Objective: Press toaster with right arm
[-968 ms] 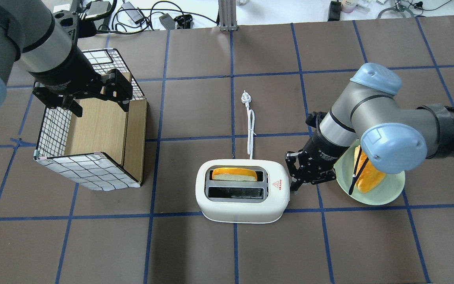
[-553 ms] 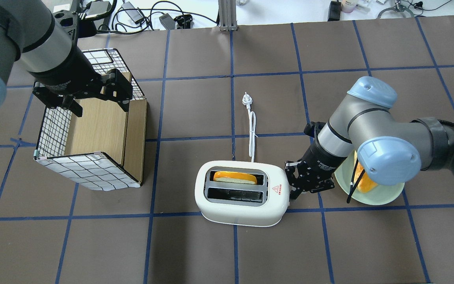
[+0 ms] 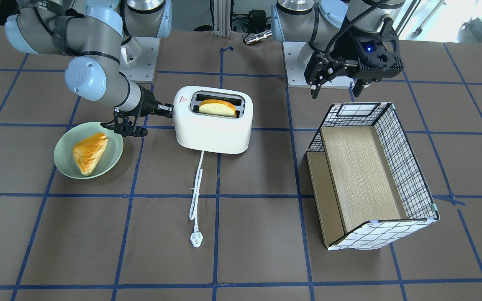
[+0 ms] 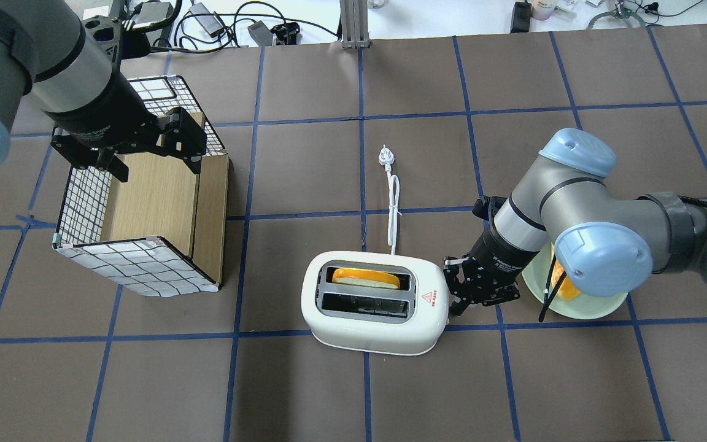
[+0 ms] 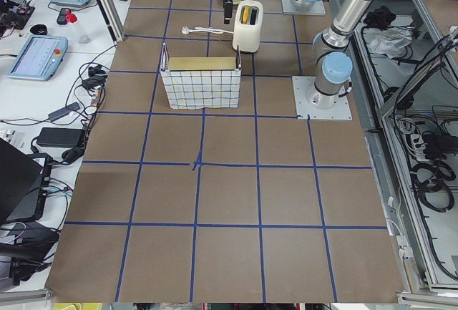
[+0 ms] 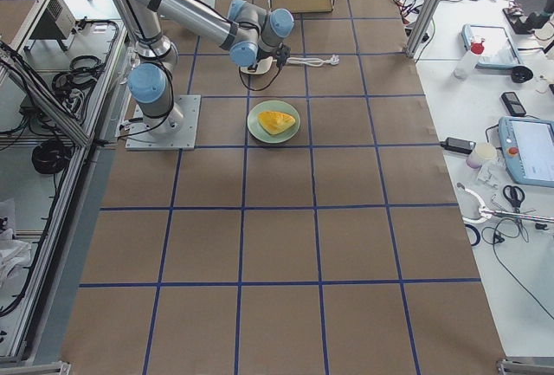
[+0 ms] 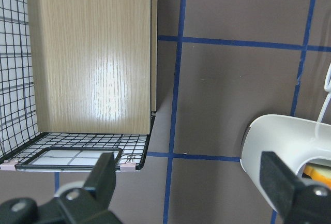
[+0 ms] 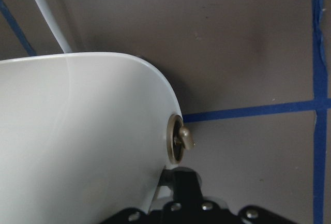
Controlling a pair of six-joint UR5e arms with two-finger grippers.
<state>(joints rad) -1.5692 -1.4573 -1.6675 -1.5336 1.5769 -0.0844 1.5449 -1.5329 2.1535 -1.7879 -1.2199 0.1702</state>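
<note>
The white toaster [image 4: 372,307] stands near the table's middle, with a bread slice [image 4: 366,278] low in its far slot. My right gripper [image 4: 456,299] is shut, its fingertips against the toaster's right end. In the front view it [image 3: 165,109] touches the end beside the red triangle. The right wrist view shows the black fingertips [image 8: 185,181] just below a small round knob [image 8: 181,138] on the toaster's end [image 8: 77,141]. My left gripper [image 4: 139,147] is open and empty above the wire basket [image 4: 132,270].
A green plate [image 3: 63,163] with a golden pastry [image 3: 89,152] lies right by my right wrist. The toaster's white cord and plug [image 4: 393,202] run away from it across the table. The basket [image 3: 408,167] stands on the left arm's side.
My right gripper has moved toward the robot along the toaster's end. The toaster has shifted slightly left and turned a little. The bread slice sits lower in its slot. The left arm is still.
</note>
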